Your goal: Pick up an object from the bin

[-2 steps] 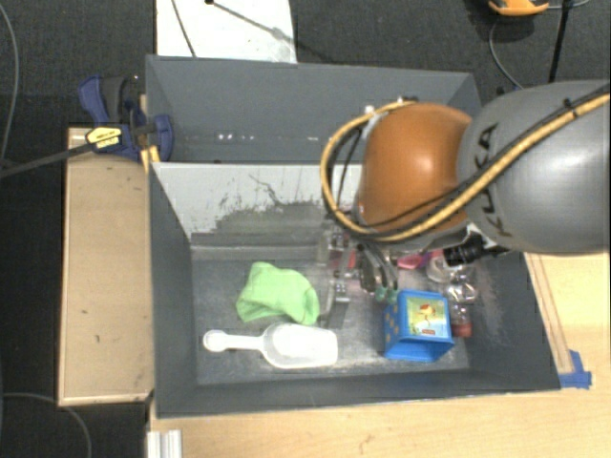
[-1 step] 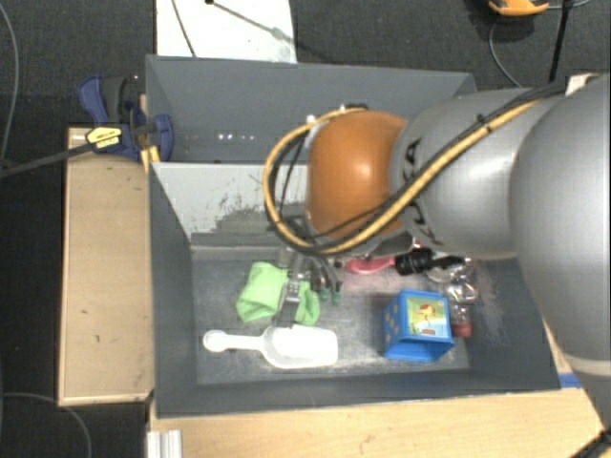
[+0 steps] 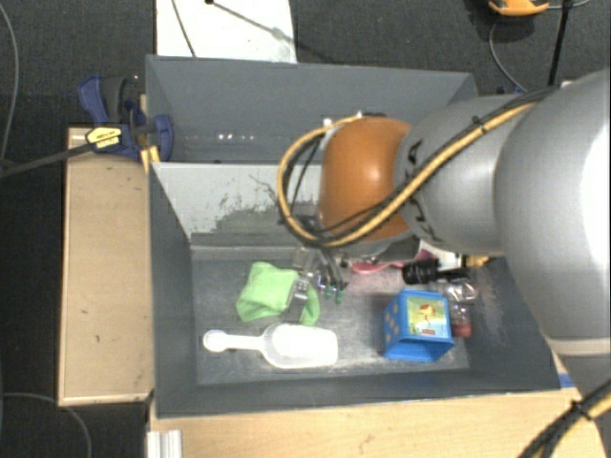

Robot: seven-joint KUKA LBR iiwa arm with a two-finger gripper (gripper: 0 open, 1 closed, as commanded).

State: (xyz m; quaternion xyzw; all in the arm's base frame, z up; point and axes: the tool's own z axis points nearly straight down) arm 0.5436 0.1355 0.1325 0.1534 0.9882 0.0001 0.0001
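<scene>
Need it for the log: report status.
Gripper down at right edge of green cloth. White scoop close by. Blue box apart.

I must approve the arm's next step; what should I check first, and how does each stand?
1. Depth: gripper low in the bin, at the green cloth's right edge: ok.
2. Hold: gripper has anything: cannot tell.
3. Room: white scoop lies just apart, before the cloth: ok.
4. Room: blue cube apart, toward the view's right: ok.
5. Under the arm: pink thing, black thing partly hidden: cannot tell.
</scene>
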